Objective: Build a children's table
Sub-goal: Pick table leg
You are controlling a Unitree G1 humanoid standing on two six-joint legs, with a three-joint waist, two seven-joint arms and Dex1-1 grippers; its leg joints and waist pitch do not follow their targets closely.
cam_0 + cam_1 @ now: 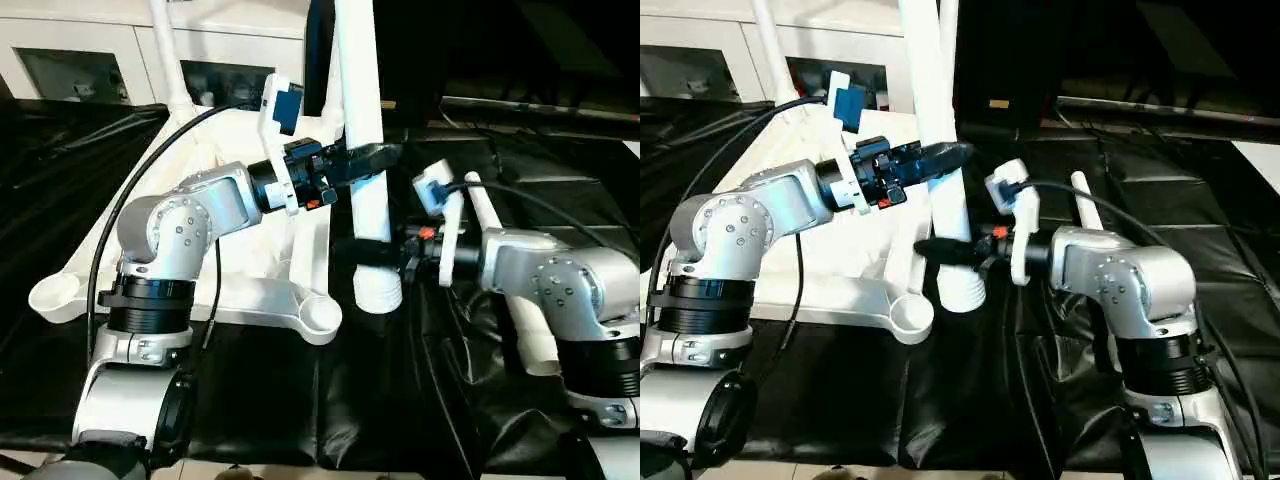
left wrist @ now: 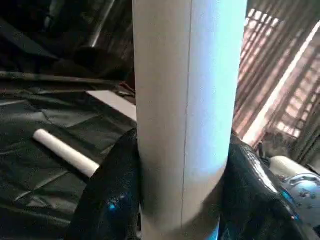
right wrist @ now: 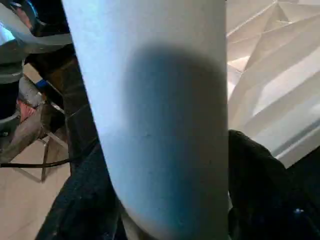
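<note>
Black cloth (image 1: 250,390) covers the work table, and on it lies the white plastic rectangular tabletop (image 1: 240,290), ribbed underside up, with a rounded corner socket (image 1: 320,316) at its near edge. Another white leg (image 1: 170,60) rises from its far corner. Upright just beside that near socket is held a long white tubular leg (image 1: 362,150), flared end (image 1: 378,290) down in the air above the cloth (not seated in the socket). The left gripper (image 1: 365,160) is clamped on this leg partway up, a black finger (image 2: 107,200) pressed against each side. Lower down, the right gripper (image 1: 940,250) straddles the same leg just above the flare; whether it is gripping, I cannot tell. A spare white leg (image 1: 505,270) lies on the cloth behind the right forearm.
</note>
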